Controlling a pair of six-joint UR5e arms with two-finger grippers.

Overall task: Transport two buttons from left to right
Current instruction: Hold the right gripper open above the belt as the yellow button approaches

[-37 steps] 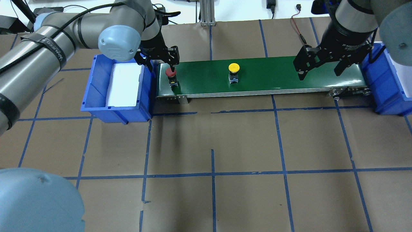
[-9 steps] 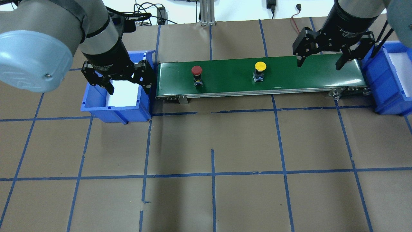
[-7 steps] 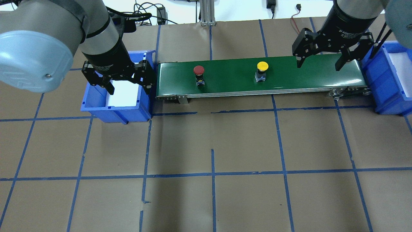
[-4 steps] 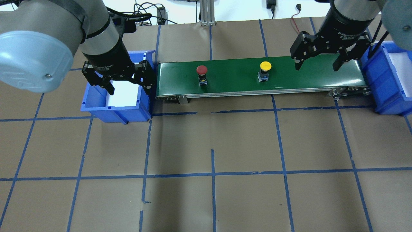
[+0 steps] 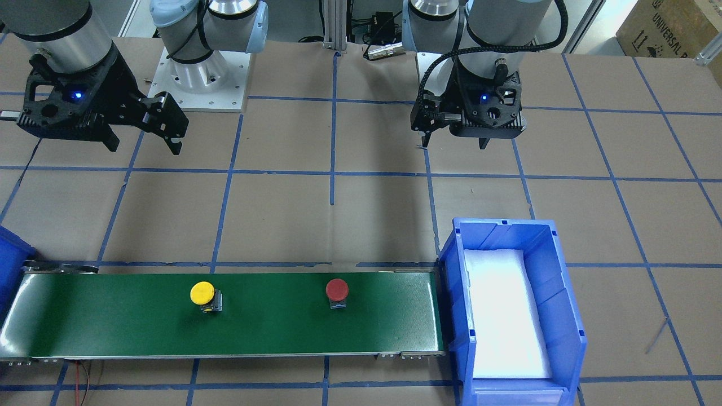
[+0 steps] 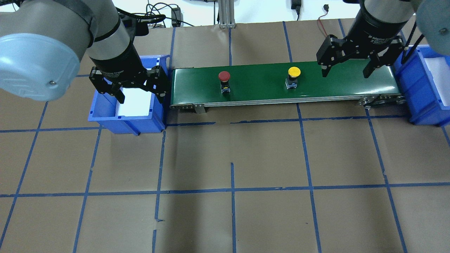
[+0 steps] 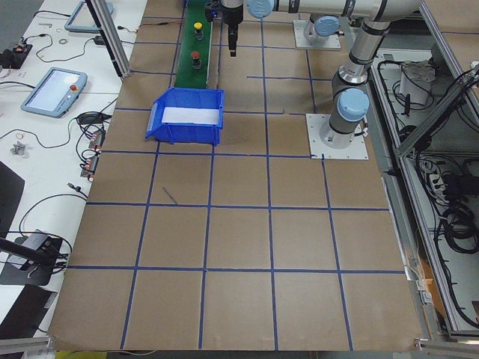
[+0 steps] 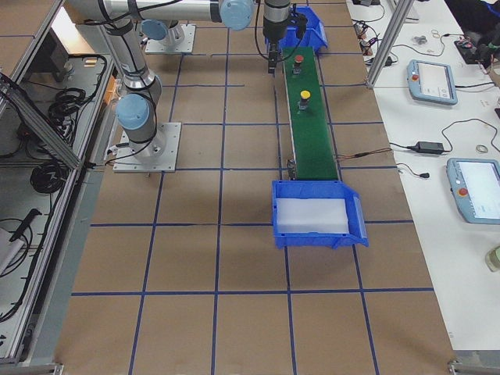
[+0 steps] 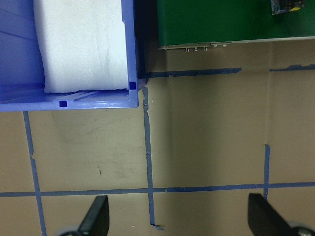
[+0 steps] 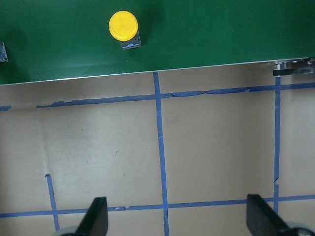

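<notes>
The red button (image 6: 224, 76) and the yellow button (image 6: 294, 72) stand upright on the green conveyor belt (image 6: 256, 86), the yellow one further right. Both also show in the front view, red (image 5: 337, 290) and yellow (image 5: 202, 293). My left gripper (image 6: 140, 95) is open and empty, high above the table in front of the belt's left end. My right gripper (image 6: 344, 72) is open and empty high above the table in front of the belt, just right of the yellow button. The right wrist view shows the yellow button (image 10: 123, 26) far ahead of the open fingers (image 10: 96, 216).
The left bin (image 5: 507, 226) holds only a white foam pad. A second blue bin (image 6: 422, 117) stands at the belt's right end. The table is brown paper with blue tape lines. Cables lie along the far edge.
Both buttons have ridden the belt to the right. My left gripper, at the red button five seconds ago, now hangs open over the table in front of the belt. My right gripper has barely moved.
</notes>
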